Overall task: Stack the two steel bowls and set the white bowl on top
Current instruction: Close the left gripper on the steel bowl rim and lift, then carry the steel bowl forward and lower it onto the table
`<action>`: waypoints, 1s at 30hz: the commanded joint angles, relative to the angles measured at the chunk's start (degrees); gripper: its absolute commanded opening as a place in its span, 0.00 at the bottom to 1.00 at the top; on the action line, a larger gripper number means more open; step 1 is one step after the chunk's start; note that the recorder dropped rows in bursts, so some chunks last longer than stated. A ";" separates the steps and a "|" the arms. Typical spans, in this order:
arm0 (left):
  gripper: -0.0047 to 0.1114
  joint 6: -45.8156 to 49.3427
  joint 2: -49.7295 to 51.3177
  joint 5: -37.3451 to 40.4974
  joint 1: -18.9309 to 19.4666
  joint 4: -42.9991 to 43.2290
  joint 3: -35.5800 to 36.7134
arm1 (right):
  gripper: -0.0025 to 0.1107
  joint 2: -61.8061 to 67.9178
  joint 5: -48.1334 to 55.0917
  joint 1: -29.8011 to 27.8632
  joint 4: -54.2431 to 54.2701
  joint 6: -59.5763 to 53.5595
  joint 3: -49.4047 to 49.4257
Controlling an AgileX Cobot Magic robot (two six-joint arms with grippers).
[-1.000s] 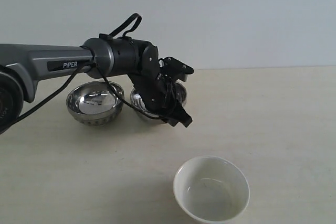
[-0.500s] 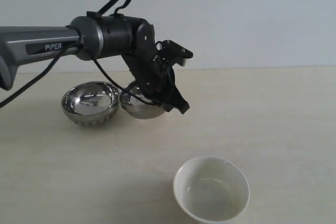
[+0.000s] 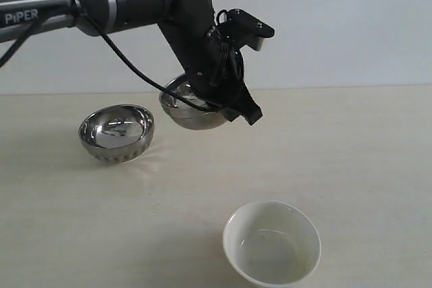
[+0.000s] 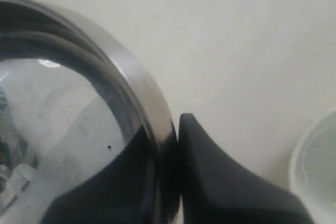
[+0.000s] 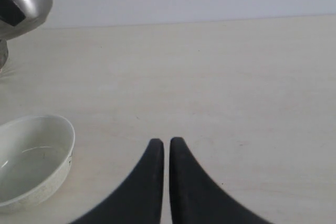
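Observation:
One steel bowl (image 3: 191, 107) hangs tilted in the air above the table, its rim pinched by my left gripper (image 3: 239, 107), which is shut on it. The left wrist view shows that rim (image 4: 137, 85) clamped between the dark fingers (image 4: 220, 182). The other steel bowl (image 3: 117, 131) rests on the table to the left of the lifted one. The white bowl (image 3: 271, 243) sits near the front edge, also visible in the right wrist view (image 5: 32, 157). My right gripper (image 5: 166, 142) is shut on nothing, well above bare table, apart from the white bowl.
The pale wooden table (image 3: 358, 160) spreads to the right. A plain light wall stands behind. A black cable (image 3: 128, 65) loops under the left arm.
My left gripper has raised the steel bowl off the table and carried it up and slightly right. The other steel bowl and the white bowl have stayed put.

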 commanded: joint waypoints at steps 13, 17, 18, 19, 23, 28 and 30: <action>0.07 -15.22 -22.77 11.34 -1.82 9.00 17.31 | 0.02 -0.29 -0.25 -0.05 -0.44 -0.03 0.23; 0.07 -17.43 -28.95 5.86 -1.82 9.64 30.97 | 0.02 -0.29 -0.25 -0.05 -0.44 -0.03 0.23; 0.07 -17.43 -30.49 3.52 -1.82 9.80 34.59 | 0.02 -0.29 -0.25 -0.05 -0.44 -0.03 0.23; 0.07 -18.54 -31.57 1.63 -1.82 10.31 37.37 | 0.02 -0.29 -0.25 -0.05 -0.44 -0.03 0.23; 0.07 -21.29 -34.68 -5.79 -1.82 11.63 48.71 | 0.02 -0.29 -0.25 -0.05 -0.44 -0.03 0.23; 0.07 -22.84 -34.74 -16.14 -1.82 11.27 60.52 | 0.02 -0.29 -0.25 -0.05 -0.44 -0.03 0.23; 0.07 -22.84 -34.74 -17.62 -1.82 12.11 63.62 | 0.02 -0.29 -0.25 -0.05 -0.44 -0.03 0.23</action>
